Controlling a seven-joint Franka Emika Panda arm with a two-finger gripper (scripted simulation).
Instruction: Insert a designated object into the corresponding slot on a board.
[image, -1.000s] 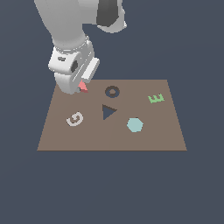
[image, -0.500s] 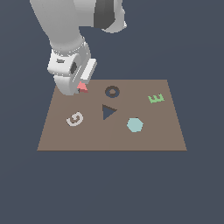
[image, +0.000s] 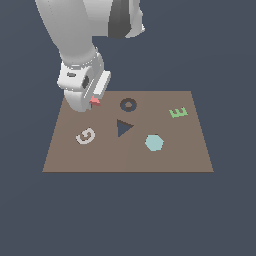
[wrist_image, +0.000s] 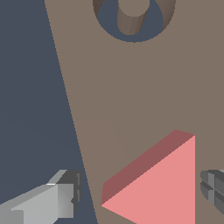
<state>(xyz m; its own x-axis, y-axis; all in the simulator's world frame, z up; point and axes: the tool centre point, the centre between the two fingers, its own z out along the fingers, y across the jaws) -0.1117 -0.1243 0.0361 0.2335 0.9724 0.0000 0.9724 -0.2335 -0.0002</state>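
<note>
Pincer (wrist_image: 135, 199) hangs spread wide astride the flat salmon triangular piece (wrist_image: 162, 188), fingers apart from it, at the brown board's (image: 190, 150) far-left corner in the exterior view. Grasping looks the step in hand: closing comes next, then carrying to the dark triangular slot (image: 123, 128) mid-board. Surfaces look matte.

Flat, even simulator light, sharp throughout (no glare, faint shading).

All I see around is a flat dark blue-grey floor (image: 225, 210). It looks plain and evenly lit, with no walls or furniture.
</note>
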